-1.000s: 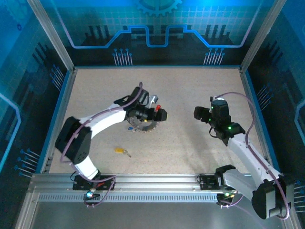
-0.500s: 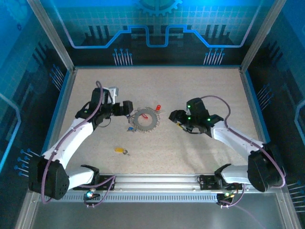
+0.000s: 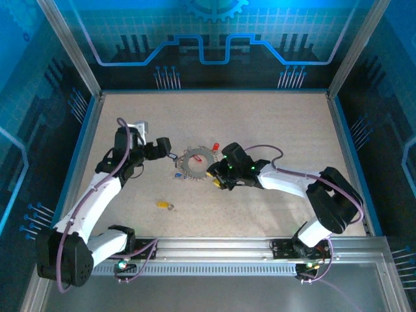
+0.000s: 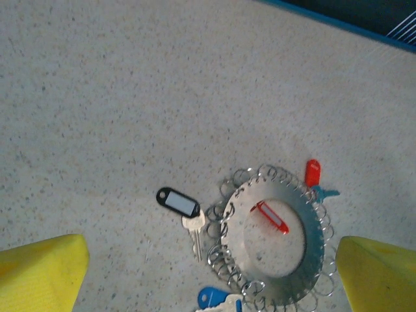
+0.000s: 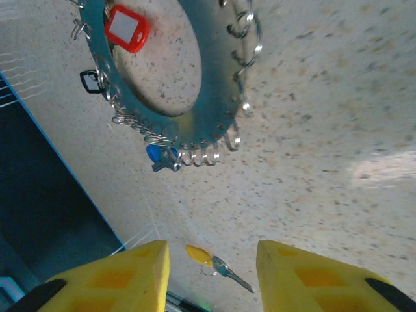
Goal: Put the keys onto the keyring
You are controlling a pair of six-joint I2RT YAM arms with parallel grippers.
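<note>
**Step in hand: approach to the keyring.**

1. The keyring (image 4: 314,237) lies flat on the table (image 3: 273,123).
2. The left gripper (image 3: 166,151) hovers just beside the keyring's left edge. Its jaws are fully released and hold nothing.
3. The right gripper (image 3: 216,177) sits low at the keyring's right-near edge. Its fingers (image 5: 123,276) stand part-way apart and nothing is grasped between them.
4. The yellow key (image 3: 165,205) lies loose, well apart from the keyring on its near-left side.
5. The red key (image 4: 312,172) and blue key (image 5: 159,156) lie against the keyring's outer loops. Whether either is threaded on cannot be told.
6. A red tag (image 4: 270,218) rests inside the keyring's opening, and a black-tagged key (image 4: 179,202) lies just beside its left edge.

**Next move (judgement):** one gripper probably needs to steady the keyring's rim while the other fetches the yellow key. Both the key and the loops are small, so the pinch must be accurate.
</note>
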